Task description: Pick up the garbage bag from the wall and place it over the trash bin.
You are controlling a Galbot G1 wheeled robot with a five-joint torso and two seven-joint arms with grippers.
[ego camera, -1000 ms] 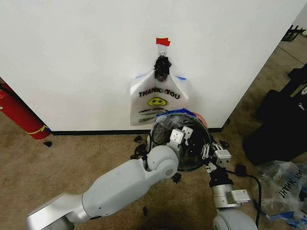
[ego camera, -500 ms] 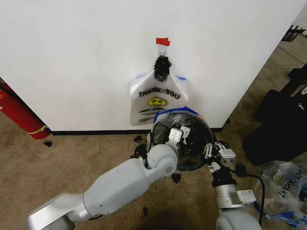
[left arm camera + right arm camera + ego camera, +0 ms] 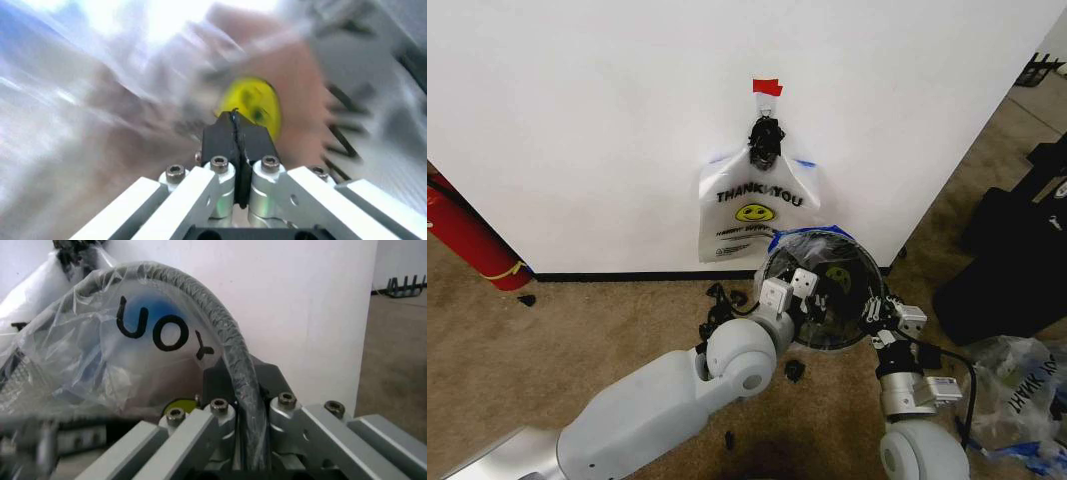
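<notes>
garbage bag point(image 3: 822, 262) draped in trash bin point(image 3: 772, 275) below wall point(image 3: 577, 120) | left gripper point(image 3: 785, 288) fingers together, now nearer rim | right gripper point(image 3: 874, 312) clamps rim | bin shifted right; lining underway

Trash bin point(image 3: 822, 300) before wall point(image 3: 577, 120), bag point(image 3: 757, 215) behind

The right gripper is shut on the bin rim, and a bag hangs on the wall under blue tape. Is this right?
No: the tape is red, as the head view shows. The right gripper is shut on the trash bin rim.
</notes>
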